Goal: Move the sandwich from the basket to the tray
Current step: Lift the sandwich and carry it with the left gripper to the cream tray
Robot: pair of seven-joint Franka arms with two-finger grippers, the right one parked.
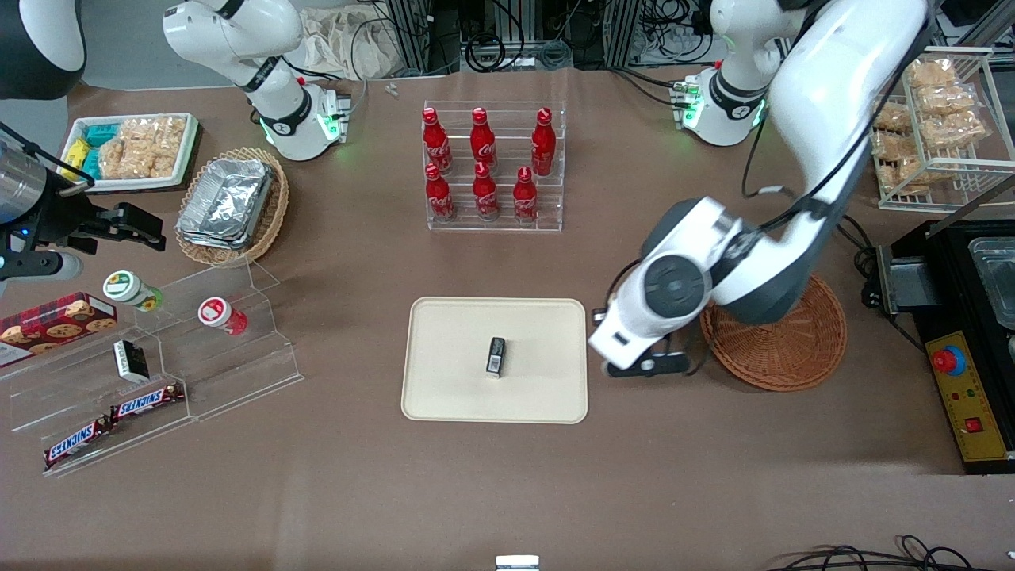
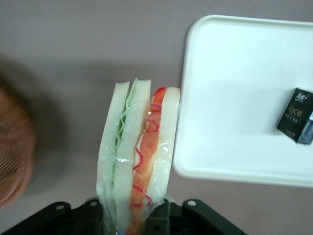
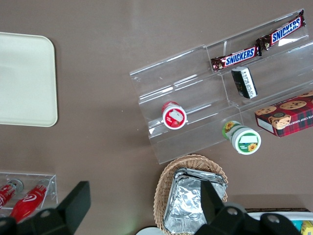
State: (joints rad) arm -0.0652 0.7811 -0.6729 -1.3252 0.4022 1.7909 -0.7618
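Note:
My gripper [image 2: 129, 211] is shut on the sandwich [image 2: 139, 156], a plastic-wrapped wedge of white bread with green and orange-red filling, which sticks out from between the fingers. It hangs over bare table between the round reddish-brown basket [image 2: 12, 152] and the rim of the cream tray [image 2: 230, 98]. In the front view the gripper [image 1: 646, 366] sits between the tray [image 1: 460, 396] and the basket [image 1: 781, 349], just off the tray's edge. The arm hides the sandwich there. The part of the basket that shows holds nothing.
A small black box [image 1: 496, 356] lies in the middle of the tray. A clear rack of red bottles [image 1: 492, 166] stands farther from the camera. An acrylic shelf with snacks [image 1: 158, 357] and an oval basket of foil containers [image 1: 234, 205] lie toward the parked arm's end.

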